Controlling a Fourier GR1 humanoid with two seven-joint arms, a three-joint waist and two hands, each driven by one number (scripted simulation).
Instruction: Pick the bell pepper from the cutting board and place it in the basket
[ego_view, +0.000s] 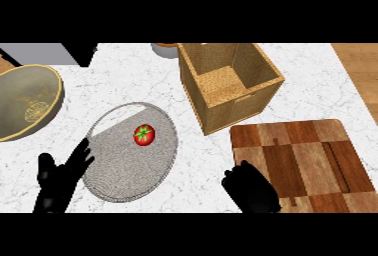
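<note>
The wooden cutting board (310, 160) lies at the lower right, and no bell pepper shows on it. My right hand (251, 190) is at the board's left edge with its fingers curled into a bunch. It covers whatever it holds, so the pepper is hidden from view. The open wicker basket (255, 92) stands just beyond the board, and the part of its inside that shows holds nothing. My left hand (59, 180) rests open at the lower left with its fingers up, beside the grey plate.
A grey round plate (111, 170) left of centre carries a red tomato (144, 135). A large brass-coloured bowl (26, 100) sits at the far left. A pot rim (164, 49) shows behind the basket. The white marble counter ends at the right in a wooden strip.
</note>
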